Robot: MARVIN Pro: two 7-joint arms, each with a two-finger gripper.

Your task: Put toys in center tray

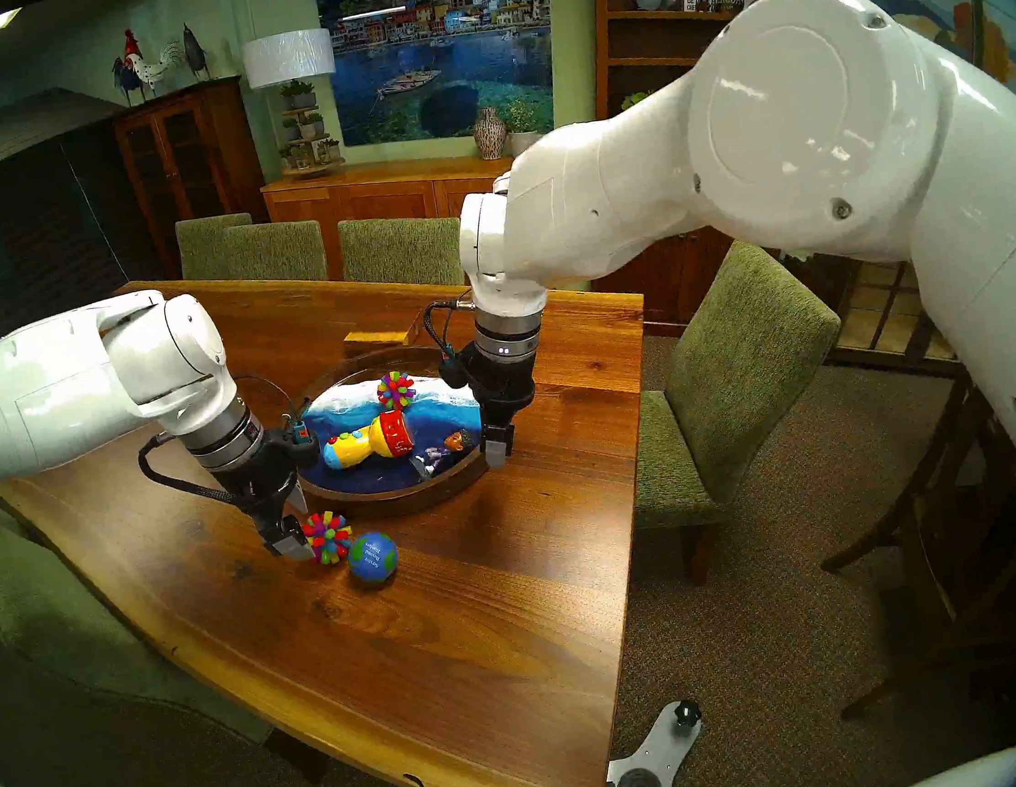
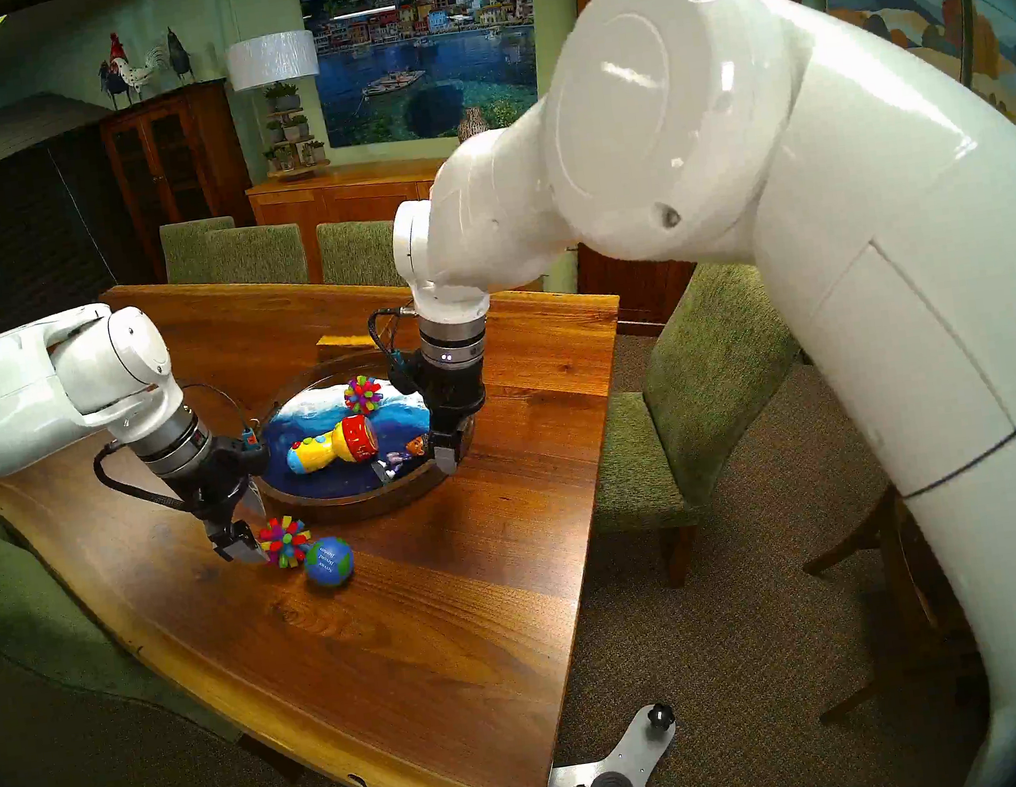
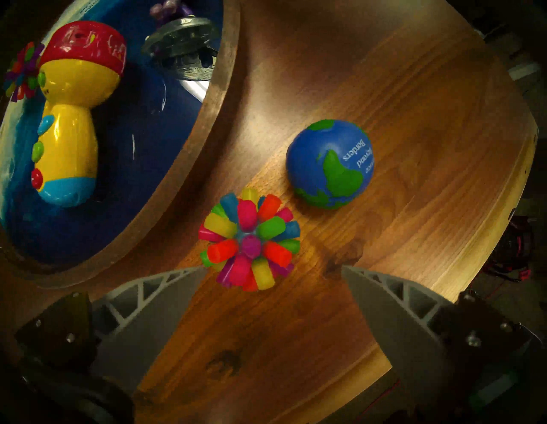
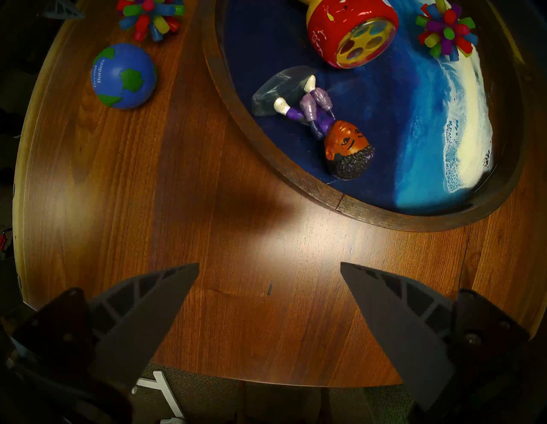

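The round wood-rimmed tray (image 1: 397, 500) with a blue and white wave inside holds a spiky ball (image 1: 395, 389), the yellow-red toy flashlight (image 1: 371, 441) and the dark-haired doll (image 1: 445, 448) lying on its side. A second spiky ball (image 1: 326, 536) and the globe ball (image 1: 373, 559) sit side by side on the table in front of the tray. My left gripper (image 1: 294, 524) is open, just left of that spiky ball (image 3: 250, 239), which lies just ahead of its fingertips. My right gripper (image 1: 495, 448) is open and empty, above the table by the tray's right rim (image 4: 414, 220).
A small rectangular wooden block (image 1: 377, 339) lies behind the tray. Green chairs stand around the wooden table (image 1: 458, 631), one (image 1: 738, 368) at its right side. The table's near edge runs diagonally below the globe ball.
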